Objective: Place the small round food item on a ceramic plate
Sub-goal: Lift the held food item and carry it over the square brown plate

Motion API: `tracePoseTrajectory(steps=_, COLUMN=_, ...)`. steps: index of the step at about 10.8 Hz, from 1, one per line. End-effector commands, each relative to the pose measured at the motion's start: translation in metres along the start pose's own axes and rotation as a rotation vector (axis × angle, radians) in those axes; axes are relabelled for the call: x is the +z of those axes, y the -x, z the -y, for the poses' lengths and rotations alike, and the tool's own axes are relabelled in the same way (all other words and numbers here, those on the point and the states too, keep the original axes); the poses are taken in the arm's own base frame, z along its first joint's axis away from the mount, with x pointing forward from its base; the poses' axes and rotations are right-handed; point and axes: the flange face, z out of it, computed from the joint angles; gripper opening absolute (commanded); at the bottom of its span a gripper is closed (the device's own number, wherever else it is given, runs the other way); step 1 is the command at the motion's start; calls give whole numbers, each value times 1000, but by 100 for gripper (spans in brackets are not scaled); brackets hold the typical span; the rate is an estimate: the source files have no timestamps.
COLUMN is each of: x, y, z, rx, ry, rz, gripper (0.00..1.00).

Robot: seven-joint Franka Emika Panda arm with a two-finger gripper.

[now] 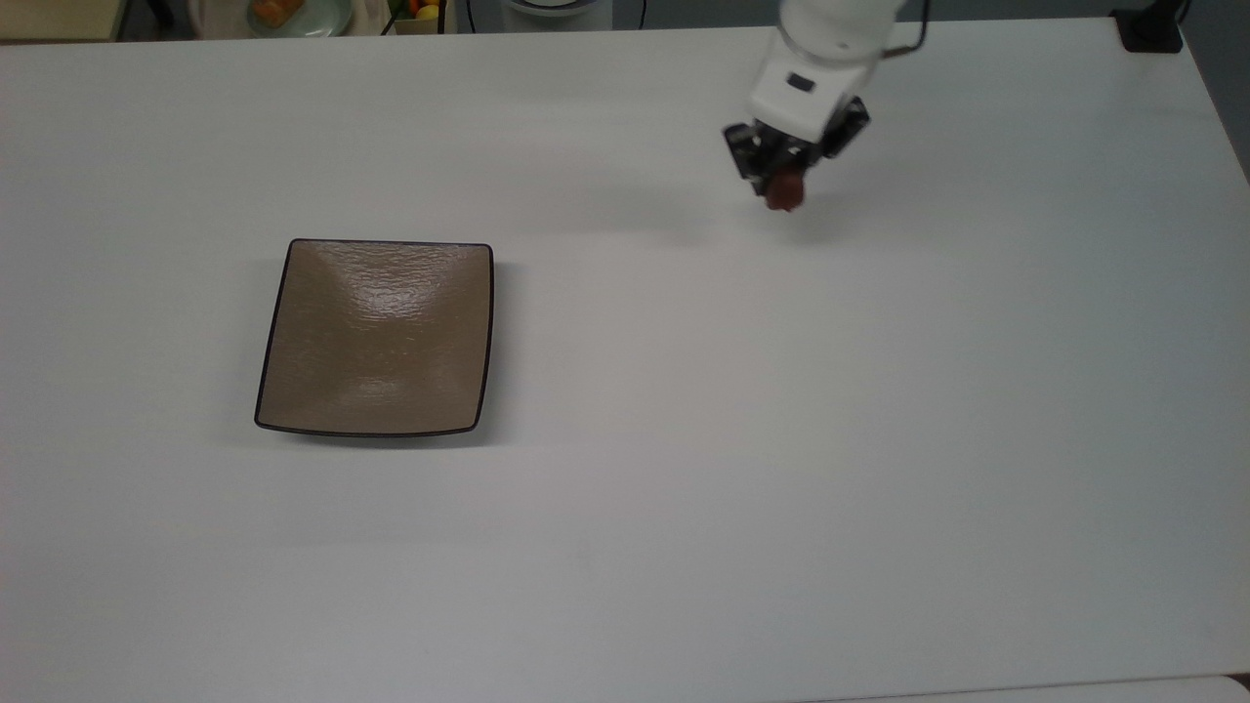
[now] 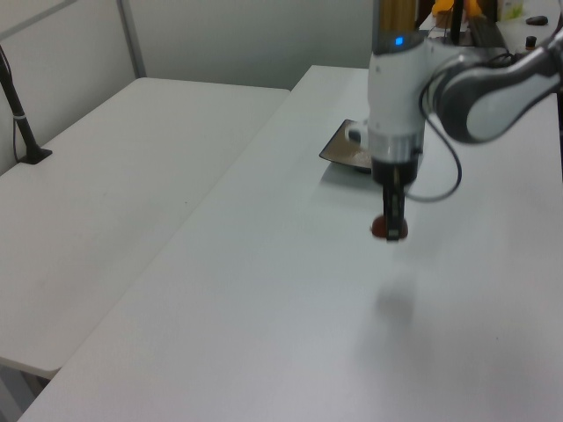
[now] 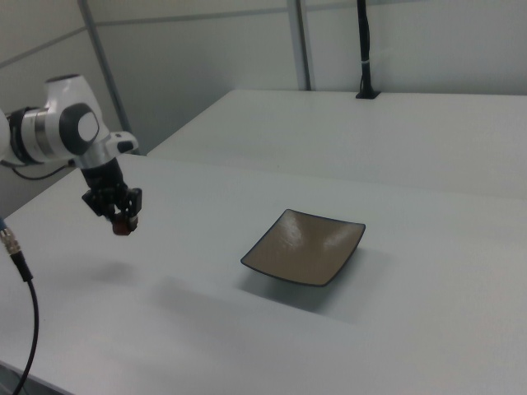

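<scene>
One gripper [image 1: 778,181] clamps the small glossy reddish-brown food lump [image 1: 783,193] above the white table [image 1: 684,439]; carrying comes next, toward the square tan glazed plate [image 1: 376,337] well off.

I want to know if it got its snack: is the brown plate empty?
Empty. The square plate is bare; the pincer holds the reddish food lump away from it.

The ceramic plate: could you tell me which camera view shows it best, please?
The top view: the ceramic plate lies whole, square outline and dark rim plain. The right view shows it whole but slanted; the left view has the arm covering part of it.
</scene>
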Motion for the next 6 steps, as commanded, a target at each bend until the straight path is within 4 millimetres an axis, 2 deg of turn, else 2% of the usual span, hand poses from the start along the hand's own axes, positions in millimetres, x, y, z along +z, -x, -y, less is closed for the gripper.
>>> tracePoseTrajectory(steps=1, x=-64, y=13, z=-68, rx=9, ry=-10, rz=-4, gripper=38)
tracePoseTrajectory(steps=4, x=-94, y=23, z=-130, rx=32, ry=5, rz=-23, gripper=39)
tracePoseTrajectory(steps=6, x=-94, y=26, z=-164, rx=18, ry=11, rz=-30, gripper=39)
